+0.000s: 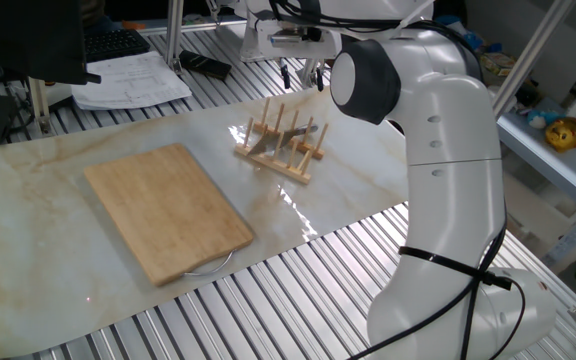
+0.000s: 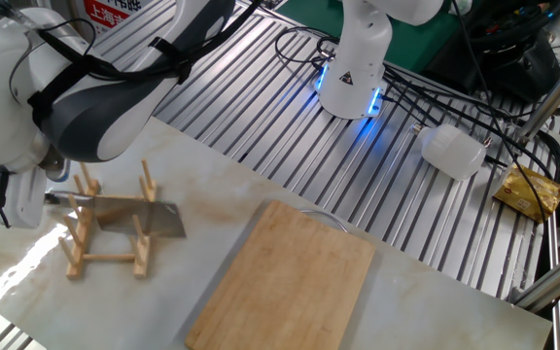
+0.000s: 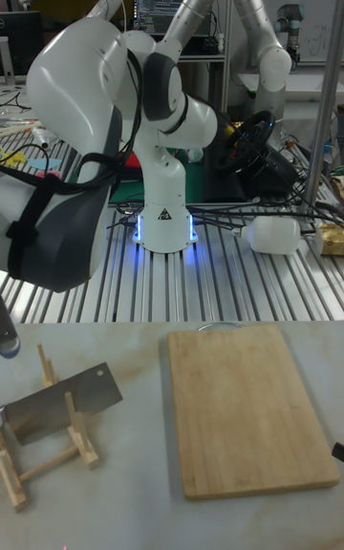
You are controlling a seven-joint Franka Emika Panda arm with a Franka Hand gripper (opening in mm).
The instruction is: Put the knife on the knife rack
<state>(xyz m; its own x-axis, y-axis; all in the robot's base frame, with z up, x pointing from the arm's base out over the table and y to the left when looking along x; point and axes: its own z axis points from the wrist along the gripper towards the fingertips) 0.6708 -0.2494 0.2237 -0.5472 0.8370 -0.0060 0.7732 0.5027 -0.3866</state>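
Observation:
The knife [image 1: 271,143] lies tilted between the pegs of the knife rack [image 1: 290,163], its handle pointing towards the arm. From the other side the grey blade [image 2: 134,216] leans across the rack's dowels [image 2: 103,259]. The tall view shows the knife [image 3: 59,403] resting on the rack [image 3: 50,462]. My gripper [image 1: 303,73] hangs just above the rack, open, with nothing between its fingers. In the other fixed view the arm's body hides its fingertips.
A large bamboo cutting board [image 1: 168,211] lies on the marble top left of the rack, also seen in the other views [image 2: 290,282] [image 3: 254,407]. Papers [image 1: 133,80] and a keyboard sit behind. A white bottle [image 2: 452,152] lies on the slatted bench.

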